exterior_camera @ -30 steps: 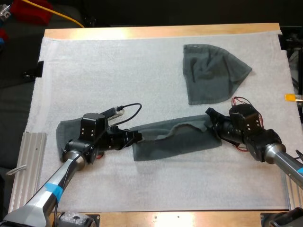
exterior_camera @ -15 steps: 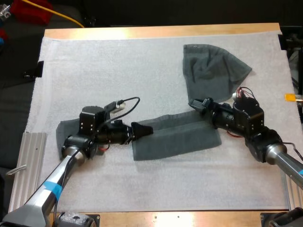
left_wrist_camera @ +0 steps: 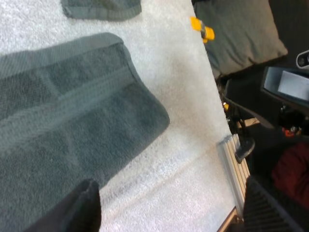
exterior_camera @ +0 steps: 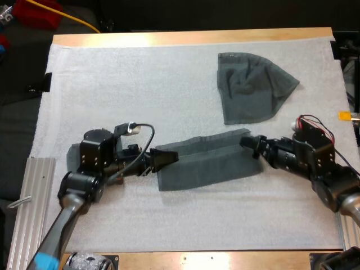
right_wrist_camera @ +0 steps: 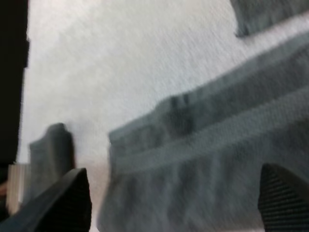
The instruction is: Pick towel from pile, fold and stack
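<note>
Three dark grey-green towels are lying on the white mat [exterior_camera: 140,84] that is covering the wooden counter [exterior_camera: 191,38]. One long towel [exterior_camera: 211,163], folded into a band, is stretching across the middle of the mat, its right end lying a little farther from the arms than its left. A crumpled towel [exterior_camera: 250,87] is resting just beyond it, toward the far right of the mat. A small towel [exterior_camera: 72,158] is sitting at the near left, partly hidden under the left arm [exterior_camera: 84,180], so I cannot tell how it is folded. A ribbed metal rail [exterior_camera: 31,191] is running along the counter's left edge, beside that arm.

The left jaws are hovering at the left end of the long towel, pointing along it. In the left wrist view they are standing wide apart and gripping nothing, with the long towel [left_wrist_camera: 67,125] lying flat beneath them and the crumpled towel [left_wrist_camera: 101,7] showing beyond its far end.

The right arm [exterior_camera: 315,163] is reaching in from the right, and the right jaws are sitting at the far corner of the long towel's right end. In the right wrist view they are also spread wide, holding nothing, with the long towel [right_wrist_camera: 207,164] lying flat below them and the small towel [right_wrist_camera: 48,154] showing past its other end.
</note>
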Robot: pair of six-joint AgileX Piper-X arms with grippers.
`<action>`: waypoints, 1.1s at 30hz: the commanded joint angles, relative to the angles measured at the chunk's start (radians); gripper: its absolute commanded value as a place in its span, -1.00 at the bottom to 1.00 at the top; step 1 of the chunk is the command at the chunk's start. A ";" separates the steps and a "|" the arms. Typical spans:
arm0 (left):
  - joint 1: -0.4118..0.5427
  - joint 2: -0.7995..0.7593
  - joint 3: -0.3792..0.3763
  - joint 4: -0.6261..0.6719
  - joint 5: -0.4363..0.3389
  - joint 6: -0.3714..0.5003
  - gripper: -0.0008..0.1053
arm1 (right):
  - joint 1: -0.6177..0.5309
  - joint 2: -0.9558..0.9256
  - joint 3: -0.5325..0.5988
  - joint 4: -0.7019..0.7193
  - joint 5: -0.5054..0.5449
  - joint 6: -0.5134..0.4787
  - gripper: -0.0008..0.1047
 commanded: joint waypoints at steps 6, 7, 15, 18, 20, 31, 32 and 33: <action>0.002 -0.165 -0.008 0.152 -0.074 0.032 0.15 | -0.001 -0.102 -0.008 0.193 0.042 -0.078 0.34; 0.002 -0.186 -0.008 0.171 -0.079 0.034 0.15 | -0.001 -0.113 -0.008 0.209 0.046 -0.080 0.34; 0.002 -0.388 -0.008 0.330 -0.125 0.035 0.15 | -0.001 -0.235 -0.008 0.346 0.063 -0.120 0.34; 0.002 -0.463 -0.008 0.392 -0.126 0.035 0.15 | -0.001 -0.278 -0.008 0.398 0.066 -0.120 0.34; 0.002 -0.501 -0.008 0.432 -0.126 0.035 0.15 | -0.001 -0.299 -0.008 0.429 0.069 -0.130 0.34; 0.002 -0.627 -0.008 0.497 -0.124 0.025 0.15 | -0.001 -0.359 -0.034 0.501 0.183 -0.209 0.34; 0.002 -0.627 -0.008 0.494 -0.124 0.025 0.15 | -0.001 -0.351 -0.047 0.499 0.196 -0.222 0.34; 0.002 -0.627 -0.008 0.485 -0.124 0.025 0.15 | -0.001 -0.341 -0.065 0.498 0.212 -0.237 0.34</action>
